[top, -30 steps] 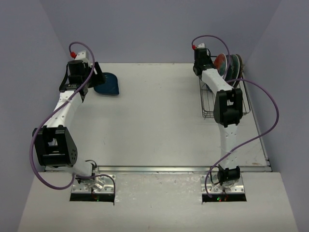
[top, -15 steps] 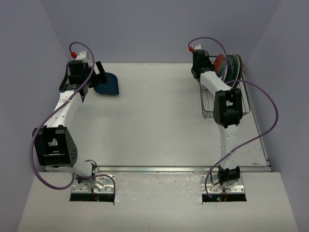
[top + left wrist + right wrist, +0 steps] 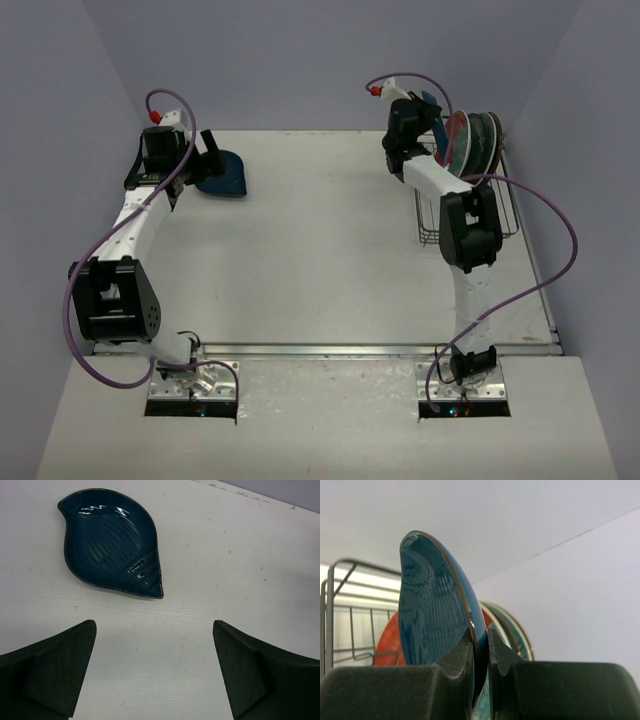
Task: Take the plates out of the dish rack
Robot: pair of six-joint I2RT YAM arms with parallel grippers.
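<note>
My right gripper (image 3: 424, 116) is shut on the rim of a dark blue plate (image 3: 435, 610) and holds it upright above the far end of the wire dish rack (image 3: 470, 212). The jaws (image 3: 480, 645) pinch its edge from both sides. Behind it in the rack stand a red-orange plate (image 3: 386, 641) and teal-green plates (image 3: 516, 636), which also show in the top view (image 3: 472, 138). My left gripper (image 3: 155, 670) is open and empty, well above the table. A dark blue leaf-shaped plate (image 3: 111, 550) lies flat on the table just beyond it, at the far left (image 3: 222, 176).
The rack stands against the right wall at the table's far right corner. Its near half holds no plates. Rack wires (image 3: 340, 595) rise left of the held plate. Purple cables loop beside both arms.
My right gripper has risen and shifted left, lifting the dark blue plate up from the row in the rack. The left arm has barely moved.
</note>
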